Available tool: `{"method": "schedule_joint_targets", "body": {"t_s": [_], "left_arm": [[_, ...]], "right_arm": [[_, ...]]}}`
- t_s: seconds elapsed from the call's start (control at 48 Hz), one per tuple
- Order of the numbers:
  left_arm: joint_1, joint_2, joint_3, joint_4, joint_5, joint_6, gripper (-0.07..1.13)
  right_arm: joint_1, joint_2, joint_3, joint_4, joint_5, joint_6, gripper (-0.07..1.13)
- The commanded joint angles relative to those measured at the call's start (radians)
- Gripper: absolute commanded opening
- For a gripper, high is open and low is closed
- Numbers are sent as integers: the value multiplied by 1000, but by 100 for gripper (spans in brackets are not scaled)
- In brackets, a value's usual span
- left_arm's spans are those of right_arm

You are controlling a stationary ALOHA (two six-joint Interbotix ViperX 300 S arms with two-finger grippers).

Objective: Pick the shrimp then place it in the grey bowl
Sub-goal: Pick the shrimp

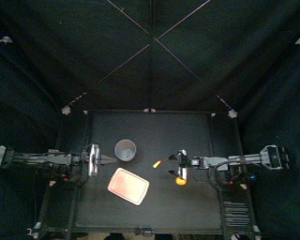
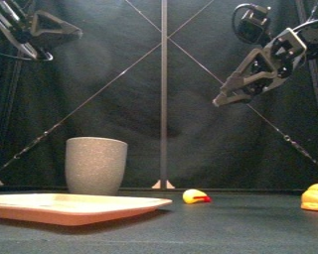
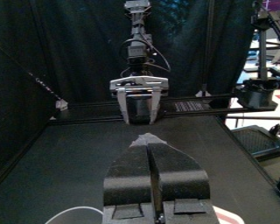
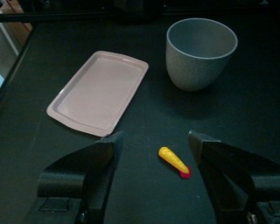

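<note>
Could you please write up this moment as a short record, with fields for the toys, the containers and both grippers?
shrimp: small yellow and red toy, lying on the table, not gripped
grey bowl: tall speckled cup, upright, behind the pink tray
yellow-orange toy: on the table's right side
right gripper: open, raised above the shrimp
left gripper: shut, nothing between its jaws

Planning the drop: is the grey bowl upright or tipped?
Upright. The grey bowl stands on its base in the front view, open mouth facing up.
</note>
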Motion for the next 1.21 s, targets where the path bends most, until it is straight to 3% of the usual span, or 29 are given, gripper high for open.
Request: {"method": "schedule_joint_targets", "body": {"t_s": [0.021,0.292,0.708,0.917,1.208], "left_arm": [[2,6,-9,3,-12,0,8],[8,6,-3,3,-20,0,8],[11,6,12,5,-20,0,8],[11,6,23,5,-21,0,8],[12,6,32,6,-20,0,8]], "right_arm": [[-9,14,-32,-8,6,-6,94],[-14,129,-104,-81,94,-8,94],[-11,380,-308,-207,397,-18,94],[-18,505,-393,-299,442,-23,93],[-48,569,-436,-290,448,-23,88]]}}
